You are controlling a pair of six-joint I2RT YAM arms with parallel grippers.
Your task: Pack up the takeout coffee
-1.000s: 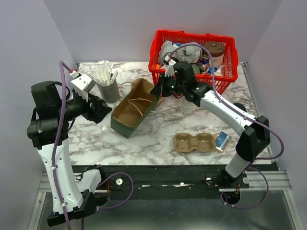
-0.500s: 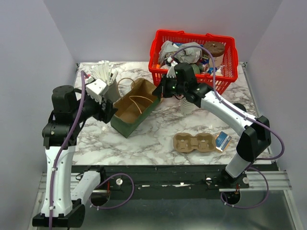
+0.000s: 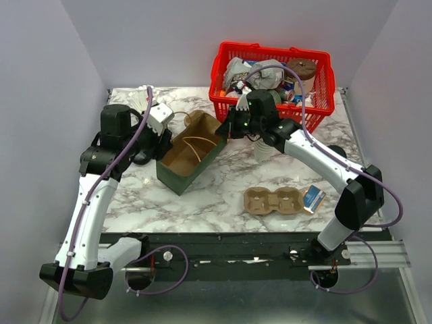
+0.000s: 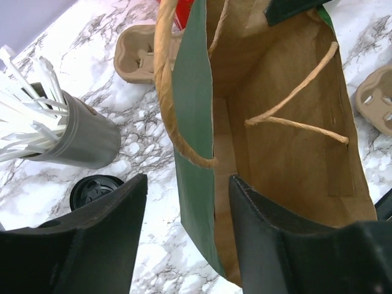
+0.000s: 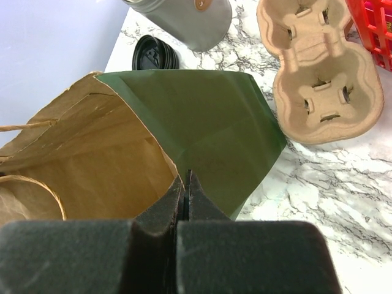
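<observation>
The whole scene is taken by the top camera from above and behind the arm bases. It is faced down and forward over the white marbled counter [image 3: 209, 199], from some distance. The left wrist camera is set close behind the left tool [image 4: 187, 184] and is pointed steeply down into the green paper bag [image 4: 288, 141], very near. The right wrist camera is set just behind the right tool [image 5: 185, 177] and is faced down at the bag's rim. The bag, the grey cylindrical straw cup [image 4: 79, 141] and the round black plastic lid [image 4: 92, 190] are shared by both wrist views.
</observation>
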